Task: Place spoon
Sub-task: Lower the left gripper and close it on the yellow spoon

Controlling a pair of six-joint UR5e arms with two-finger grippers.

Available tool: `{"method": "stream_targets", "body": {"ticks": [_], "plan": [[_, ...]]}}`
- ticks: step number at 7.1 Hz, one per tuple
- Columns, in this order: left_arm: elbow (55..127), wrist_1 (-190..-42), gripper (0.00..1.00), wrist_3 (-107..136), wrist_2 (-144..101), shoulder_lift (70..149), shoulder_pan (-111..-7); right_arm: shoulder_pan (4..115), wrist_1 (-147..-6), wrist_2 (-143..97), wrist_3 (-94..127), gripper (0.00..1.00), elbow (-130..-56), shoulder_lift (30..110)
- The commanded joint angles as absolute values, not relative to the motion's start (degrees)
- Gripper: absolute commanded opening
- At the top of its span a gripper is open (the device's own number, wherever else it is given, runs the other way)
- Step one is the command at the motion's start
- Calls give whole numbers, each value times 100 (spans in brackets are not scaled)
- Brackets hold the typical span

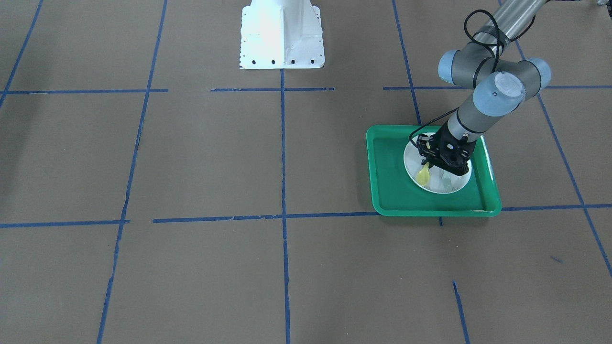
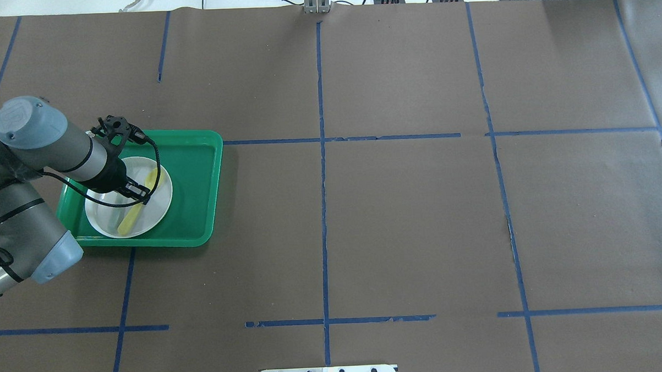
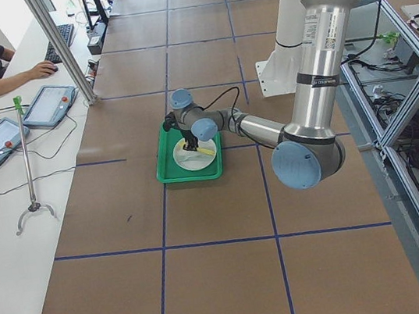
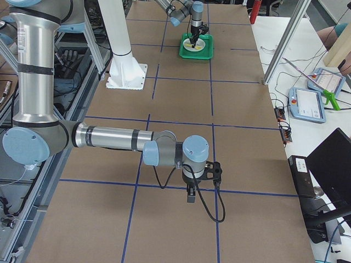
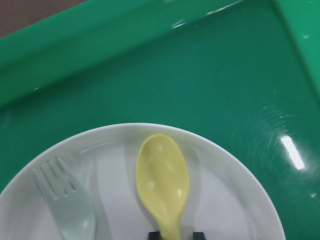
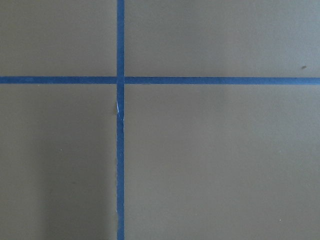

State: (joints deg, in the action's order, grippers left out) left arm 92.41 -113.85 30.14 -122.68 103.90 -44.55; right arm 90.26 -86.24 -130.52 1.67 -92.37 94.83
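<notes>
The pale yellow spoon [image 5: 162, 180] lies on the white plate [image 5: 225, 200] inside the green tray [image 5: 200, 75], its bowl pointing away from the wrist. My left gripper [image 5: 177, 234] is low over the plate, its two fingertips [image 5: 155, 234] on either side of the spoon's handle, with a small gap showing on one side. In the overhead view the spoon [image 2: 129, 220] lies slantwise across the plate [image 2: 161, 200] under the left gripper [image 2: 142, 195]. My right gripper [image 4: 189, 198] hangs over bare table far from the tray; I cannot tell whether it is open or shut.
A pale grey-green fork [image 5: 70, 210] lies on the plate beside the spoon. The tray [image 2: 199, 185] sits at the table's left side. The robot's white base [image 1: 282, 36] stands at the table's middle edge. Brown paper with blue tape lines covers the table.
</notes>
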Motion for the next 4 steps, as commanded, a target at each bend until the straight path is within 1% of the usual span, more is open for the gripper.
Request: {"method": "stream_targets", "body": {"ticks": [1,3,4], "plan": [[9298,-11364,0,3015,-12270,10380,-4474,9026,-8622,-13052,167,100,-9237,9483],[9657,-11329,0,3197,-12287,10380,-4526,9026,-8622,-13052,167,100,-9237,9483],[9737,-11338,0,4122,-12287,10441,-4518,9026,-8631,-13052,167,100,-9237,9483]]}}
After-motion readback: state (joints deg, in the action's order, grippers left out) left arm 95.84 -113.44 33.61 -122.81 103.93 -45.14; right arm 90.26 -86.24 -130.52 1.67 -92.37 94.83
